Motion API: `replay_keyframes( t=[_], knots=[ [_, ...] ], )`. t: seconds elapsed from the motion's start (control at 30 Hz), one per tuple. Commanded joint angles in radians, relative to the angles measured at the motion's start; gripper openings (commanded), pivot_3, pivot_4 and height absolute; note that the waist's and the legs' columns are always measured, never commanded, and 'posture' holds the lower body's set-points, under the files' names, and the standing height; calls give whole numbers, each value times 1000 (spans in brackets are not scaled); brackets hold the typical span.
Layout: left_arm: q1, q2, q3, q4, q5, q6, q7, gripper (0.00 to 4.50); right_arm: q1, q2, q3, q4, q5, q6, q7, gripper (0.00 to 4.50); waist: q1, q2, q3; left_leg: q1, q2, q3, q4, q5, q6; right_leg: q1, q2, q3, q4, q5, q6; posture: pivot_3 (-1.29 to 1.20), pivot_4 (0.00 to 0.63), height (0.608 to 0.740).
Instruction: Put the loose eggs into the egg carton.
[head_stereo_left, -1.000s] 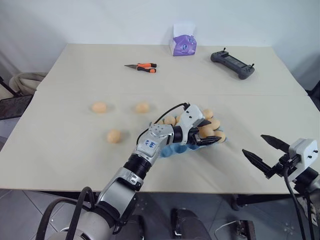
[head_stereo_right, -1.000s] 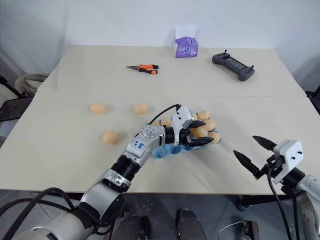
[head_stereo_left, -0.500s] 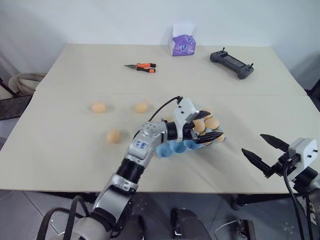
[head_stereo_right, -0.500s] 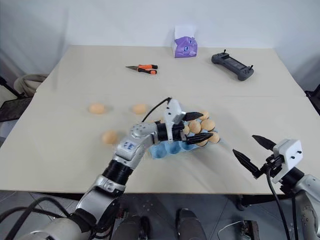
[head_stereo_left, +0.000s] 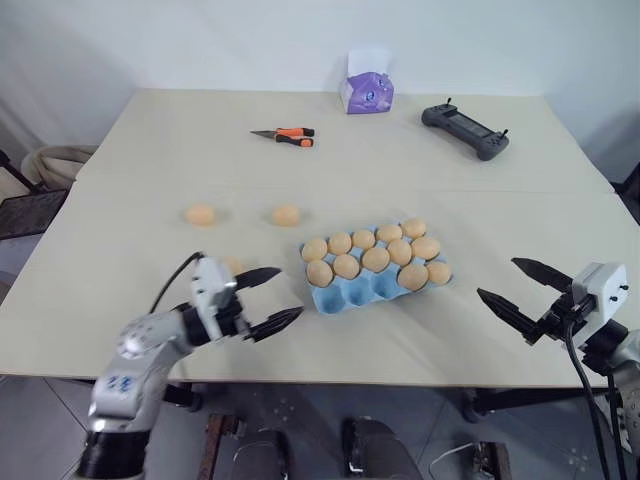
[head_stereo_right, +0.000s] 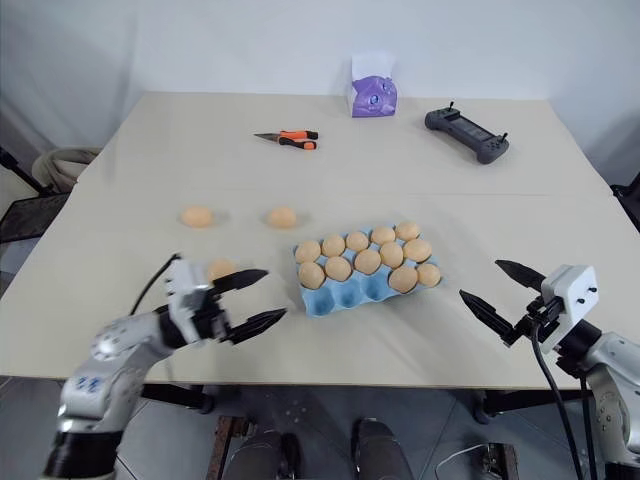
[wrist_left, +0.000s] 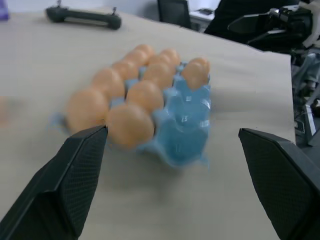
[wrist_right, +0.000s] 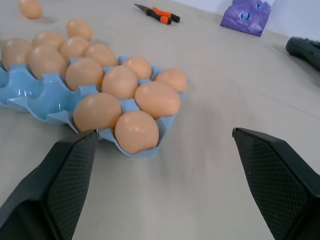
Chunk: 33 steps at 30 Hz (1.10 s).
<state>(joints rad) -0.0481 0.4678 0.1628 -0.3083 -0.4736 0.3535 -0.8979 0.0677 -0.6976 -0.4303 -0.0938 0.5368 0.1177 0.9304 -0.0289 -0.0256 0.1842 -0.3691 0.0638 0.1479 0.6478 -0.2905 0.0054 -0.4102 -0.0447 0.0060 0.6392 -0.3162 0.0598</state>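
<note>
Pale bench (head_stereo_left: 140, 150) under a plain white wall, and straight to the egg carton (head_stereo_left: 352, 297), light blue, lying flat on the near half. Packed with pale orange-tan eggs across the two far rows. More tucked in at the right end of the near row. Bare blue cups at that row's left end.

Out to the carton's left now, three loose eggs on the bench top. One (head_stereo_left: 286, 214) just beyond the carton's far left corner. Another (head_stereo_left: 201, 214) further left on the same line, well apart from the carton. A third (head_stereo_right: 221, 268) level with the carton's near rows, half hidden behind the left tool (head_stereo_left: 288, 292).

Hovering just left of the carton's near corner, that left tool. Black fingers spread wide apart, nothing between them, tips aimed across at the carton. From the left wrist view, looking right along the filled rows between the two black pads.

Over on the carton's right, off its near right corner, the right tool (head_stereo_left: 497, 278). Fingers parted just as wide, empty as well, pointing back toward the carton and clear of it.

Far side of the bench, well beyond the carton: orange-handled pliers (head_stereo_left: 285, 134) off to the far left, purple-and-white tissue box (head_stereo_left: 366, 90) straight behind by the wall, dark handheld controller (head_stereo_left: 465, 128) to the far right. None of them touching the carton or the eggs.
</note>
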Motion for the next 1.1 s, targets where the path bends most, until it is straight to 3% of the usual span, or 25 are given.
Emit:
replay_keyframes(
  t=[0.03, 0.2, 0.53, 0.77, 1.1],
  knots=[
    [89, 48, 150, -39, -80, -29, -12, 4474, -24, -22, -5, 14, 4, -8, 28, 4500, 0, 0, 0, 0, 0, 0, 0, 0, 0, 0, 0, 0, 0, 0, 0, 0, 150, 740],
    [184, 80, 313, 16, -93, -30, 46, 4474, -41, -29, -1, 42, 3, -13, 59, 4500, -1, 0, 0, 0, 1, 0, -1, -1, 0, 0, 0, 0, -2, -1, -1, 0, 150, 740],
    [216, 69, 434, 61, -98, -29, 153, 4474, -13, -41, -26, 29, 46, 9, 130, 4500, 0, 0, 0, -1, 1, 0, -3, -3, -1, 0, -1, -1, -4, -1, -2, 0, 150, 740],
    [205, 55, 389, 33, -96, -22, 190, 4474, -32, -40, -17, 45, 32, 6, 121, 4500, -2, 0, 0, -1, 1, 0, -2, -5, -4, -1, -1, -1, -4, -1, -2, 0, 150, 740],
    [-68, 63, 192, 229, 12, -60, 229, 4474, -49, -22, 5, 39, 18, 9, 92, 4500, -1, 0, 0, -1, 0, 0, -2, -2, 0, 0, -1, -2, -4, 0, -2, 0, 150, 740]
  ],
)
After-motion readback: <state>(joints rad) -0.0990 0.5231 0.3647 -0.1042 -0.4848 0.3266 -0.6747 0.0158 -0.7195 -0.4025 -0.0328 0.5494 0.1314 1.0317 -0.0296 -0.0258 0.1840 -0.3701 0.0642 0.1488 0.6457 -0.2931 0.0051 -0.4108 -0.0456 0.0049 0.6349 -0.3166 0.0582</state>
